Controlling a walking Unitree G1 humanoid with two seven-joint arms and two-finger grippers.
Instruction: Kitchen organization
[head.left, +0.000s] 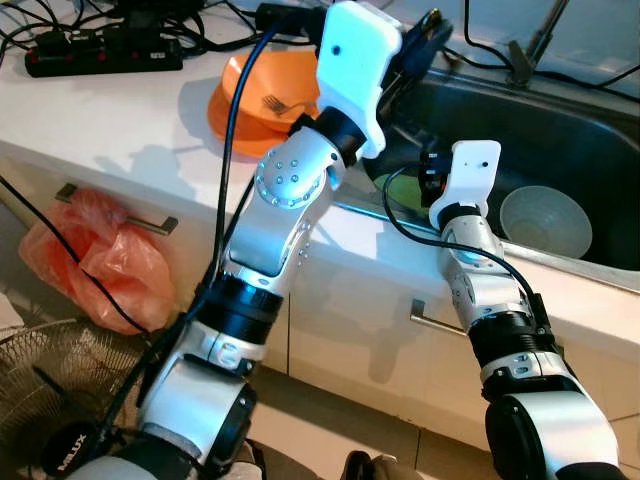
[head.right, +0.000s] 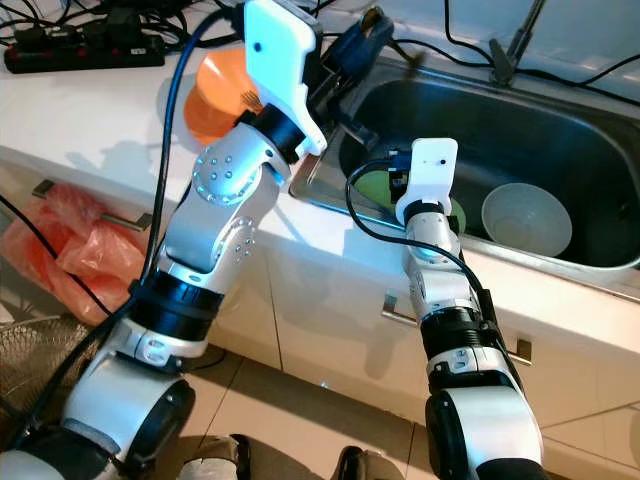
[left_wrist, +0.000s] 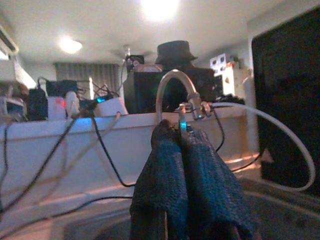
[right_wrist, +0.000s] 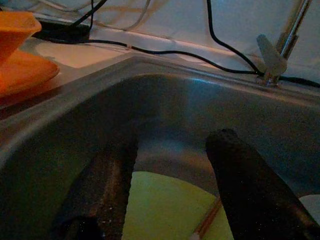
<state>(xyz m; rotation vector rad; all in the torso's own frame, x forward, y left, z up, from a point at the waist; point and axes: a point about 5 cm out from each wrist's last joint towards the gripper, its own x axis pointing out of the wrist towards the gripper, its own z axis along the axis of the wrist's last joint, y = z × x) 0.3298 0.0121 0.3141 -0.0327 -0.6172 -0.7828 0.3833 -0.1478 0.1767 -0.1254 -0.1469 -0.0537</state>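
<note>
**Reaching into the sink: right tool poised over the green plate**

Hanging off a cabinet handle under the tabletop's left front edge is an orange plastic bag (head.left: 95, 255), with a wire fan guard (head.left: 40, 370) on the floor below it. At the tabletop's (head.left: 110, 130) back left edge lies a black power strip (head.left: 105, 50) with cables running off it. Further right, near the sink's left rim, orange dishes (head.left: 250, 100) are stacked with a fork (head.left: 283, 104) resting in the top one.

The left tool (left_wrist: 182, 165) is raised above the sink's back left corner, its two fingers pressed together with nothing between them; in its wrist view they point toward the curved faucet (left_wrist: 175, 92).

The right tool (right_wrist: 172, 175) sits just inside the sink's (head.right: 560, 130) front left wall, fingers spread wide and empty. Directly below and ahead of them, on the basin floor, lies a green plate (right_wrist: 165, 210) with what looks like a chopstick (right_wrist: 207, 222) lying across it, its long axis slanting between the two fingers. Right of the plate, apart from it, a white bowl (head.right: 527, 220) stands upright in the basin.

The right arm is clearly the nearer one to the plate; the plate lies flat, so my guess is that the next move needs the fingers to drop onto its near rim. The steel basin is smooth and the sink walls are close, leaving little room to tilt the wrist.
</note>
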